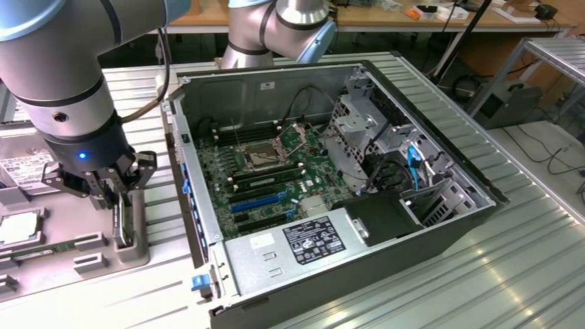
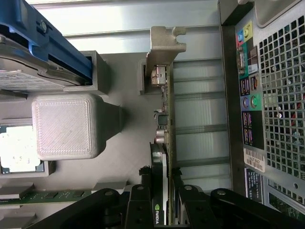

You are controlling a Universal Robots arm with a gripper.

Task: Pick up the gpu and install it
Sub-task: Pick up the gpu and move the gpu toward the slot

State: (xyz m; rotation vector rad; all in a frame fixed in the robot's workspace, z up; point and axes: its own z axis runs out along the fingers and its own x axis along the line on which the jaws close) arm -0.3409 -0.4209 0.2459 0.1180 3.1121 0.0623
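The gpu stands on edge in a grey holder on the desk, at the exterior view's left of the open computer case, my tool pinching its upper edge. On so narrow a grip, I judge it could tilt or slip, snagging its bracket on the holder.

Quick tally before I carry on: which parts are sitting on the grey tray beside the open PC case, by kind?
gpu: 1
hard drive: 1
CPU: 1
memory stick: 1
Total: 4
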